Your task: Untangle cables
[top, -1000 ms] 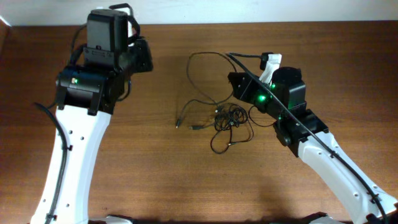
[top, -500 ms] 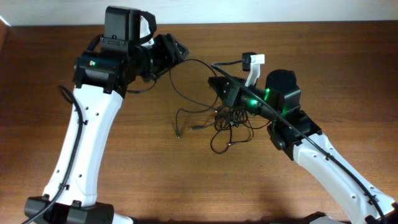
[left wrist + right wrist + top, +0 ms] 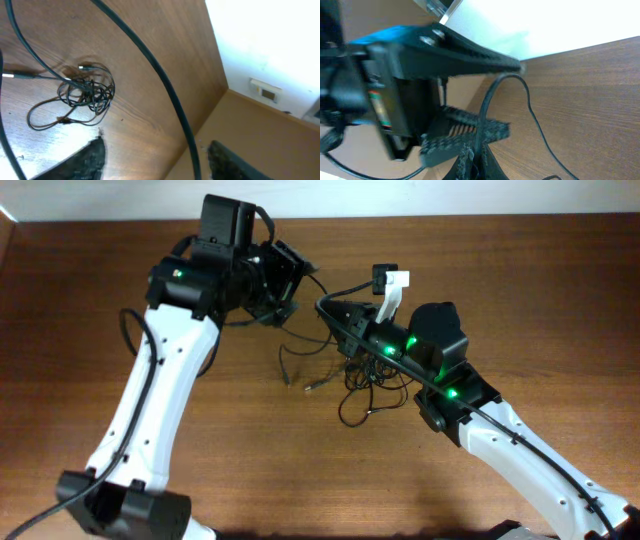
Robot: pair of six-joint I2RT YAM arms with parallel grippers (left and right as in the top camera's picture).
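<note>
A knot of thin black cables (image 3: 370, 372) lies on the wooden table (image 3: 520, 290) at mid-table; it also shows in the left wrist view (image 3: 87, 90). One black strand (image 3: 348, 332) rises from the knot to my right gripper (image 3: 326, 308), which is shut on it (image 3: 490, 97); its fingers (image 3: 477, 155) are pressed together. My left gripper (image 3: 295, 280) is open just left of the right one. The held strand (image 3: 170, 95) passes between the left fingers (image 3: 156, 144) without being pinched. The left gripper shows close up in the right wrist view (image 3: 462, 131).
Two loose plug ends (image 3: 286, 380) (image 3: 313, 387) lie left of the knot. A white part (image 3: 390, 288) sticks up from the right arm. The far table edge and wall (image 3: 260, 40) are close behind the grippers.
My left arm has swung right and forward until its open jaws straddle the strand. My right gripper has moved left and up with the strand, pulling it away from the knot.
</note>
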